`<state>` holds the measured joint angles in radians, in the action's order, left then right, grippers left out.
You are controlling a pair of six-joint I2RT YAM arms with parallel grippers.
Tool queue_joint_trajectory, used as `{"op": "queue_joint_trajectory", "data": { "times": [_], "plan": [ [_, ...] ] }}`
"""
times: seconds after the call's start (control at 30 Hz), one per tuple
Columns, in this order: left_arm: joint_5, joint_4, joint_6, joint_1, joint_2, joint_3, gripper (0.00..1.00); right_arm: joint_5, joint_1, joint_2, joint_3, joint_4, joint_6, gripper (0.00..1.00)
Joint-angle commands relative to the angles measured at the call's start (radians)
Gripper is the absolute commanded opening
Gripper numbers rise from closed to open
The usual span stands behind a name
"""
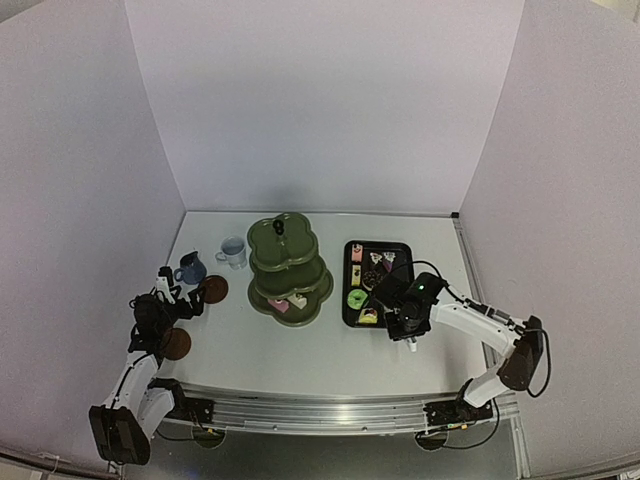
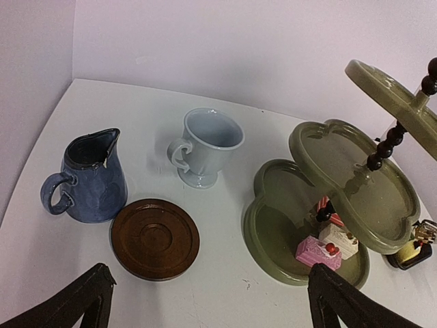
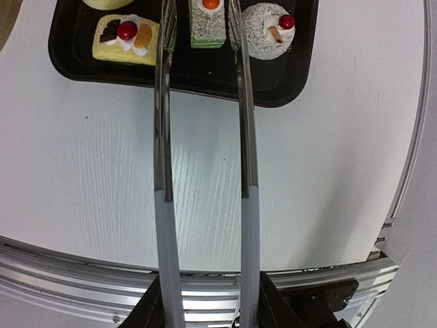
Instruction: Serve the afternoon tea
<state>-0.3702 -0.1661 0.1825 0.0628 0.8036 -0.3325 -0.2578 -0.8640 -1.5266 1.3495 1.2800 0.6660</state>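
Beyond the right gripper (image 3: 208,311), clenched on metal tongs (image 3: 162,137), a green-based cake (image 3: 207,24) lies between the tong tips.

Polished metal tongs (image 3: 162,137), glossy glazed stand (image 2: 273,229)

I work over a matte white table (image 1: 250,350). Plain pale walls box it in: a back wall (image 1: 320,100) at twelve o'clock, a left panel (image 1: 70,200) at nine and a right panel (image 1: 560,200) at three. An aluminium rail (image 1: 320,408) edges my six o'clock side. The light is soft and even.
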Motion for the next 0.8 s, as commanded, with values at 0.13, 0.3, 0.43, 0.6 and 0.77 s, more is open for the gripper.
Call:
{"op": "queue_joint_trajectory", "data": {
  "times": [0.13, 0.3, 0.43, 0.6, 0.77],
  "plan": [
    [-0.004, -0.035, -0.011, 0.005, -0.001, -0.001, 1.0, 0.007, 0.024, -0.017, -0.028, -0.032, -0.015, 0.36],
    [-0.004, -0.035, -0.011, 0.005, 0.002, -0.002, 1.0, 0.012, 0.028, -0.025, -0.036, -0.045, -0.022, 0.36],
    [-0.004, -0.035, -0.011, 0.005, 0.001, -0.001, 1.0, 0.021, 0.032, -0.038, -0.047, -0.061, -0.032, 0.35],
    [-0.002, -0.036, -0.01, 0.005, 0.0, -0.002, 1.0, 0.018, 0.034, -0.047, -0.027, -0.063, -0.042, 0.11],
    [-0.002, -0.035, -0.009, 0.005, 0.001, -0.001, 1.0, -0.031, 0.035, -0.028, 0.029, 0.006, -0.051, 0.01]
  ]
}}
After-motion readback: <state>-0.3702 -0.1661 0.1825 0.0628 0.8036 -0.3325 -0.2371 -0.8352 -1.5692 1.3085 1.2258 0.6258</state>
